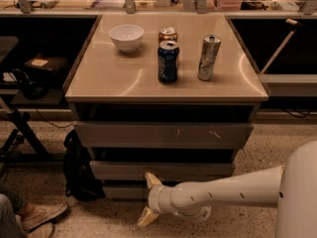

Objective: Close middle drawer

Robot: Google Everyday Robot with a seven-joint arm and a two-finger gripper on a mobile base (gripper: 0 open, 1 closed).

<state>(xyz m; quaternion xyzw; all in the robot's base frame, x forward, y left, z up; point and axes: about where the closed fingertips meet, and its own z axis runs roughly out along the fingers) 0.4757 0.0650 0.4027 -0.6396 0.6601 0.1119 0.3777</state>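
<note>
The speckled floor [99, 219] is spreading under the gripper [145, 199], and the cabinet's beige top [114, 78] is standing high above it, carrying a white bowl [126, 36] and a blue can [168, 62]. The middle drawer [193, 170] is sitting just above the gripper, partly pulled out. The gripper is hanging released, with its fingers [151, 180] spread wide apart, the upper one reaching the plain front's lower edge.
</note>
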